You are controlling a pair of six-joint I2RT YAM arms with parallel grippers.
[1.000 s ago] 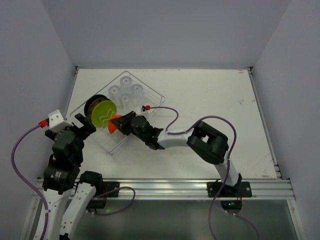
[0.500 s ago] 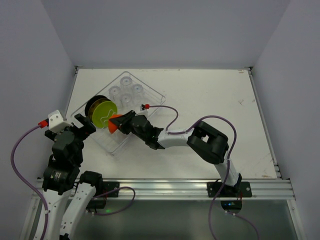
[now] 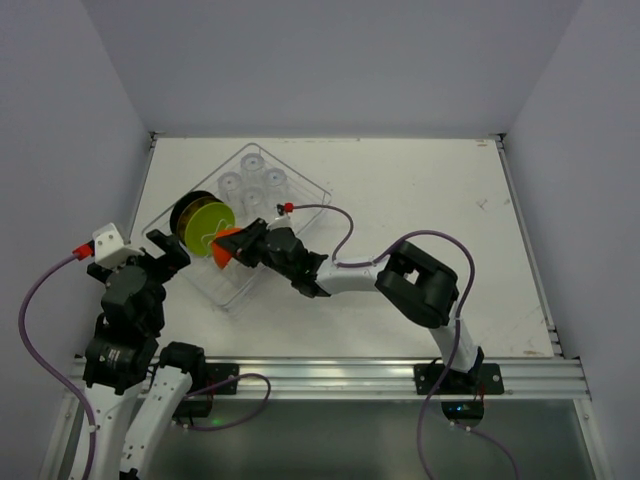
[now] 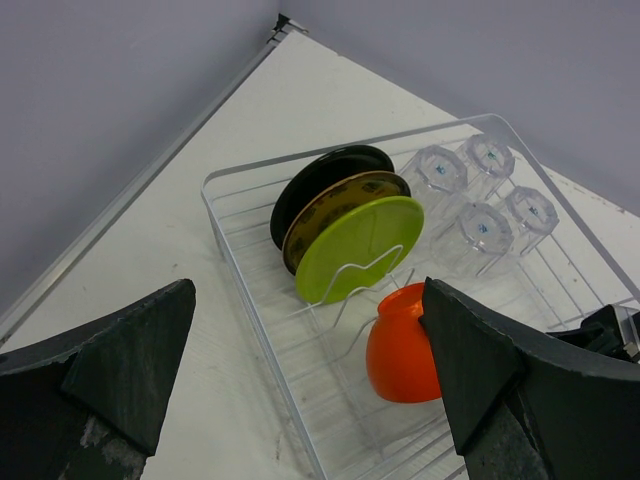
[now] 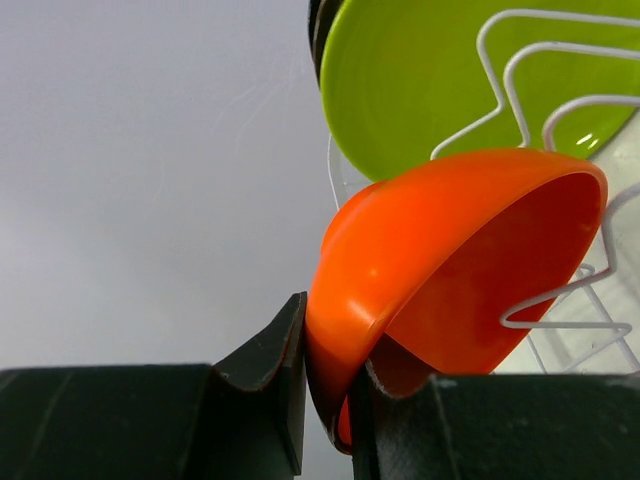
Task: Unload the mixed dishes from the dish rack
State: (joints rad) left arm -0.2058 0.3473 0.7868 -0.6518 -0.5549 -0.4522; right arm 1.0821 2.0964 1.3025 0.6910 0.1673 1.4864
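The wire dish rack (image 3: 300, 180) stands at the back left of the table. My right gripper (image 3: 238, 246) is shut on the rim of the orange bowl (image 3: 224, 245), one finger inside and one outside, as the right wrist view (image 5: 440, 270) shows. The bowl hangs among the tines, next to the yellow-green plate (image 3: 204, 224), which stands upright. Several clear tumblers (image 3: 252, 180) sit upside down at the rack's far end. My left gripper (image 3: 165, 250) is open and empty, just left of the rack. The left wrist view shows the bowl (image 4: 400, 350), plates (image 4: 355, 245) and tumblers (image 4: 480, 195).
The white table (image 3: 420, 190) stretches to the right of the rack. A grey wall rises at the left side and at the back. My right arm's cable (image 3: 345, 240) loops over the table beside the rack.
My right gripper has shifted slightly up and away with the orange bowl. The left arm has barely moved.
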